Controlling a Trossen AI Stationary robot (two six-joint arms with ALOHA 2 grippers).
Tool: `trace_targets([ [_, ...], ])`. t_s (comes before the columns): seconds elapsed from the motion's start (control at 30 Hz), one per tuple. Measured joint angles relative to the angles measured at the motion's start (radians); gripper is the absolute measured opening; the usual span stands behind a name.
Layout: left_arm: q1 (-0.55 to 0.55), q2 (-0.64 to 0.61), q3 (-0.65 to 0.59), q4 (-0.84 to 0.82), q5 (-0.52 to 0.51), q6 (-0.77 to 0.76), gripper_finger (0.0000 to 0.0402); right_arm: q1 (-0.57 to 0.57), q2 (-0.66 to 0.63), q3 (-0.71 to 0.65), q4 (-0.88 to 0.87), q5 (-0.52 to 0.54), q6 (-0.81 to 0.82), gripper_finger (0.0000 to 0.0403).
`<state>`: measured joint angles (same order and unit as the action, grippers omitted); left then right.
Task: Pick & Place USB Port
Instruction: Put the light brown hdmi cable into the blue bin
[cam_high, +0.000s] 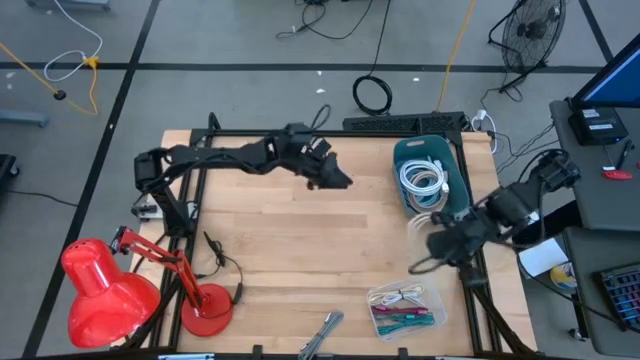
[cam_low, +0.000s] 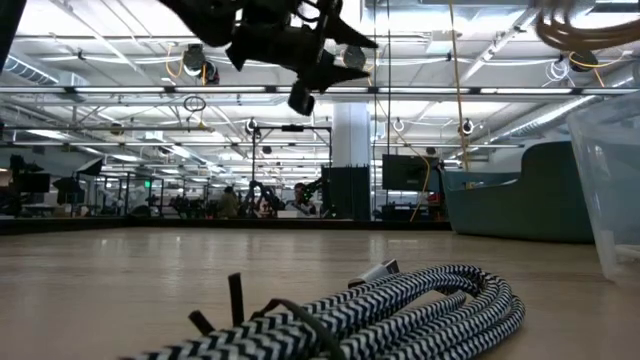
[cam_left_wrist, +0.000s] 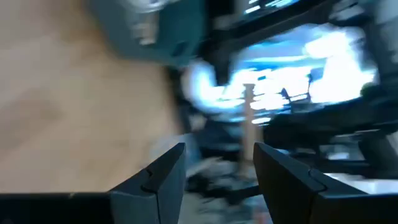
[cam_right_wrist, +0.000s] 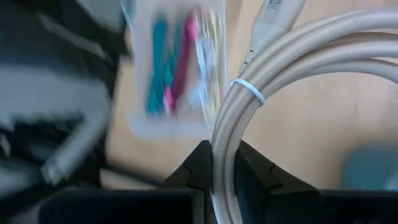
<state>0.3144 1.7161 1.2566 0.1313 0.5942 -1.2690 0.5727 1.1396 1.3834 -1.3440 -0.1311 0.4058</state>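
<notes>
- The right gripper (cam_right_wrist: 227, 163) is pinched shut on a coiled beige cable (cam_right_wrist: 292, 59), which runs up between its two fingers; a white tie binds the strands just above the grip.
- From above, that gripper (cam_high: 447, 243) sits at the table's right edge, just in front of the teal bin (cam_high: 402, 155) and behind the clear box (cam_high: 432, 297) of coloured cables.
- The left gripper (cam_left_wrist: 214, 177) hangs over the middle back of the table (cam_high: 290, 240), jaws apart with nothing between them (it looks to be moving toward the coil).
- The cable is off the wood and carried, so I judge the step to be the carry, between pick and place.
- More white cables lie in the bin.
- A striped cable (cam_low: 400, 310) lies on the table near the front edge.
- Next the left gripper probably needs to come over to the coil that the right one holds up, and take it.
</notes>
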Motion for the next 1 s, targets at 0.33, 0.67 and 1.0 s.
trace_targets([
  [0.33,-0.054,0.014,-0.006,0.182,0.008,-0.164,0.0191,0.142,0.058,0.023,-0.194,-0.031,-0.052,0.0034],
  [0.67,-0.217,0.3,0.373,0.179,-0.068,-0.2,0.0191,0.143,0.116,0.079,-0.146,0.003,-0.16,0.0033],
  [1.0,-0.269,0.575,0.694,0.076,-0.049,-0.188,0.0191,0.193,0.116,0.087,-0.074,0.03,-0.136,0.0033],
])
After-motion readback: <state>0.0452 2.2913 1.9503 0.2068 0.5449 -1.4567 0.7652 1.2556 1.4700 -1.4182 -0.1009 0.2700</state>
